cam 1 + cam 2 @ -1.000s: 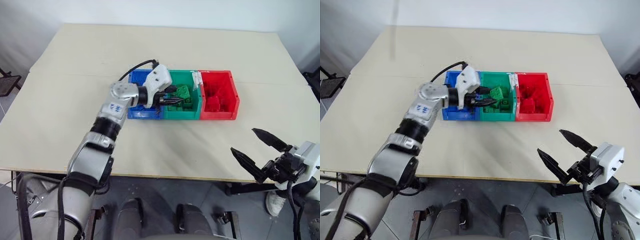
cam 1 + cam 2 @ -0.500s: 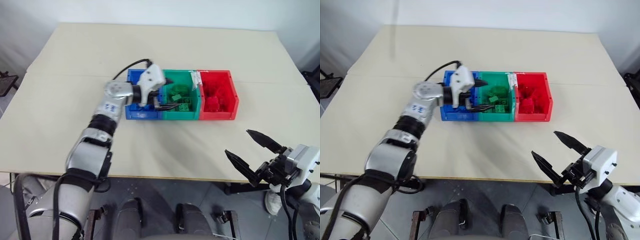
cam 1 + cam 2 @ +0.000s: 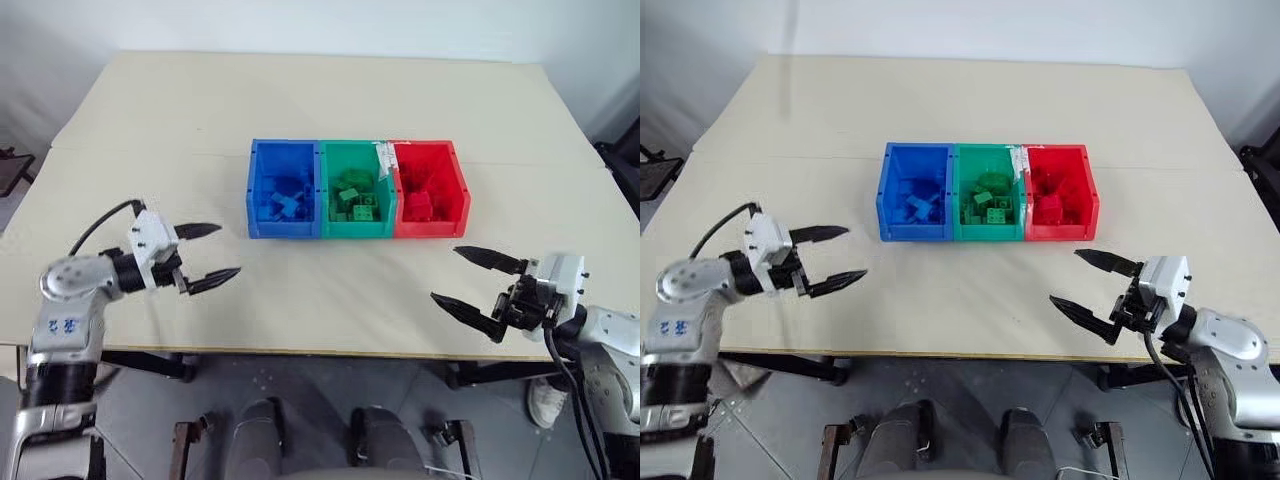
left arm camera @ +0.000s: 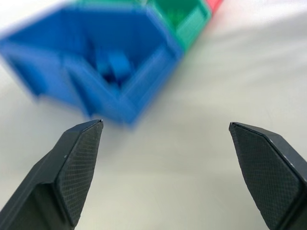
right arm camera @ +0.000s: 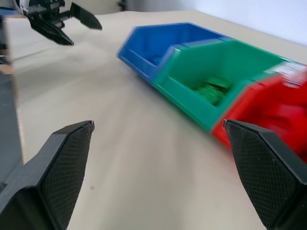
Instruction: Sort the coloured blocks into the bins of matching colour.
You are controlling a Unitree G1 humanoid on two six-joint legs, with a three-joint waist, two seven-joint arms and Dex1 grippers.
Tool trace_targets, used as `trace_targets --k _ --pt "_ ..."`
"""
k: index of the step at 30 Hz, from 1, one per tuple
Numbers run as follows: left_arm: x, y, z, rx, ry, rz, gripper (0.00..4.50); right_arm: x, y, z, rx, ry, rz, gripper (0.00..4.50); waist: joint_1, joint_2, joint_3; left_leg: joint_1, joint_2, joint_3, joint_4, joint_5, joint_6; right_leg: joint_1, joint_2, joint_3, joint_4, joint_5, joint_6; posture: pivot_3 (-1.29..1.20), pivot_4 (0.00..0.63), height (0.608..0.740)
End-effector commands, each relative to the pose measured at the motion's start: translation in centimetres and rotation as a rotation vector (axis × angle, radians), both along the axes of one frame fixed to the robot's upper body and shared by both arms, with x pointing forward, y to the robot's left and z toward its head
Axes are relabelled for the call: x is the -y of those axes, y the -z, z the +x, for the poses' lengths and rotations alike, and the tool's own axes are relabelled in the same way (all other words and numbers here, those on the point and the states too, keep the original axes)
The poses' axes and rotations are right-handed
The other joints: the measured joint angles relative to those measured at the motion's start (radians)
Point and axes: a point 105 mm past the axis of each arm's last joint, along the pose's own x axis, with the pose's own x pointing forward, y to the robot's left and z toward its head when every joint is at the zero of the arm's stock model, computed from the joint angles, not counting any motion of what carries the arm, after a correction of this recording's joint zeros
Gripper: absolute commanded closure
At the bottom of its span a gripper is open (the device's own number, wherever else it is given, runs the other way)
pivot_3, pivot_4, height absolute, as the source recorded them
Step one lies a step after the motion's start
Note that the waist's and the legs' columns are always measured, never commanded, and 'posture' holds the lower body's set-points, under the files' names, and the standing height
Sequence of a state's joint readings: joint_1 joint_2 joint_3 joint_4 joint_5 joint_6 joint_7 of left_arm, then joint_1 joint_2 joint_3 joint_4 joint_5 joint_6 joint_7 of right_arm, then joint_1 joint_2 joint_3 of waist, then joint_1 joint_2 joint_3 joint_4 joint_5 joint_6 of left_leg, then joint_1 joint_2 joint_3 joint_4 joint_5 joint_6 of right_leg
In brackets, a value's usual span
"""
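Three joined bins stand mid-table: blue bin (image 3: 284,229), green bin (image 3: 356,229) and red bin (image 3: 432,229). Green blocks (image 3: 356,199) lie in the green bin and red blocks (image 3: 419,205) in the red bin. Some blue pieces (image 3: 281,199) lie in the blue bin. My left gripper (image 3: 228,250) hovers open and empty over the table, well left of the blue bin. My right gripper (image 3: 445,273) hangs open and empty at the table's front right edge, pointing toward the bins. The left wrist view looks between open fingertips (image 4: 81,158) at the blue bin (image 4: 120,103).
The beige table (image 3: 330,100) stretches wide behind and beside the bins. A seam (image 3: 150,152) runs across it at the bins' back edge. The right wrist view catches the left gripper (image 5: 62,21) across the table.
The left gripper opened over the green bin, leaving a green block there, then drew back far left toward the table's front. The right gripper edged forward over the table's edge.
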State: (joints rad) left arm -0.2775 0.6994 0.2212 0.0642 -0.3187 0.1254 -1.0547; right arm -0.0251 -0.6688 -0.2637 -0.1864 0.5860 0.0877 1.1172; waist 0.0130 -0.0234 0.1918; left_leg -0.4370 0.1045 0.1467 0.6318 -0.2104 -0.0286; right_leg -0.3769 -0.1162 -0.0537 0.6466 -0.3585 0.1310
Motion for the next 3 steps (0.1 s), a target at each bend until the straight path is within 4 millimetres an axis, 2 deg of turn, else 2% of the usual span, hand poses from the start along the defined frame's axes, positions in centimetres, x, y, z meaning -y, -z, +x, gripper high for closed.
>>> trace_targets --k 1,3 --pt "0.01 -1.44 -0.41 0.064 -0.046 -0.033 0.03 0.41 -0.32 0.25 0.023 -0.014 -0.022 0.0 0.007 0.0 0.0 0.0 0.0 0.0 0.0 0.0 0.001 0.0 0.0 0.0 0.0 0.0 0.0 0.0 0.15 0.74" --pt "-0.25 -0.89 -0.48 0.052 -0.082 -0.06 0.03 0.68 -0.34 0.59 0.031 -0.002 -0.025 0.0 0.007 0.0 0.0 0.0 0.0 0.001 0.0 0.0 0.001 0.0 0.0 0.0 -0.001 0.001 -0.002 0.0 0.15 0.74"
